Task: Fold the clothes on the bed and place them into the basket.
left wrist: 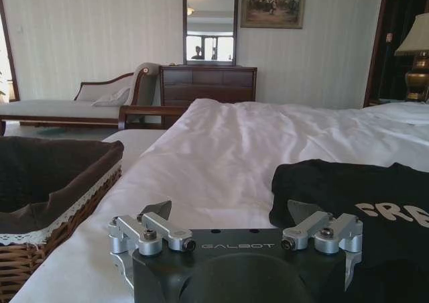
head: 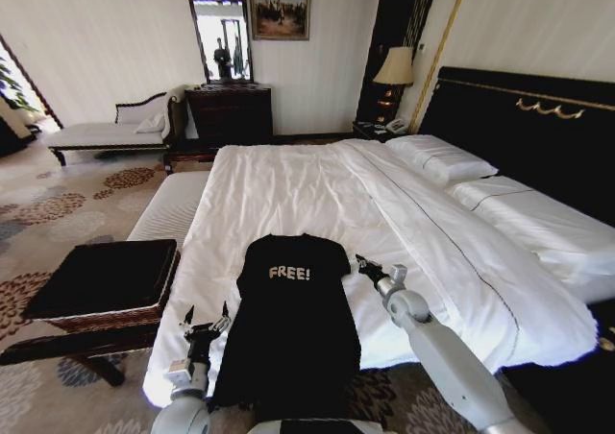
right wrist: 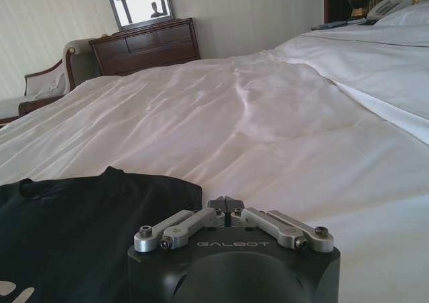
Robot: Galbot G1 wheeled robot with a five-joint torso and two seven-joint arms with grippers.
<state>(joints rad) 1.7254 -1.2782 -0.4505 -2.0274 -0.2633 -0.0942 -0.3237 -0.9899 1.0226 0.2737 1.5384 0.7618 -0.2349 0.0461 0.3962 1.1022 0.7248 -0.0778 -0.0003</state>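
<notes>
The clothes are one black T-shirt point(head: 293, 328) with white "FREE!" lettering, lying chest up at the near side of the bed point(head: 317, 184), its lower part hanging over the edge. My left gripper point(head: 208, 315) is open at the shirt's left side, low by the mattress edge; the left wrist view shows its jaws wide apart point(left wrist: 231, 212) with the shirt point(left wrist: 348, 189) beside one finger. My right gripper point(head: 359, 260) is shut and holds nothing, resting by the shirt's right shoulder; its closed tips point(right wrist: 226, 202) are just off the cloth point(right wrist: 80, 236). The basket point(head: 106, 316) sits on a low wooden stand left of the bed.
A long white padded bench point(head: 168, 208) lies along the bed's left side behind the basket point(left wrist: 40, 182). Pillows point(head: 437, 156) and the black headboard point(head: 538, 136) are at the right. A dresser point(head: 229, 112), a chaise longue point(head: 101, 132) and a lamp point(head: 394, 67) line the far wall.
</notes>
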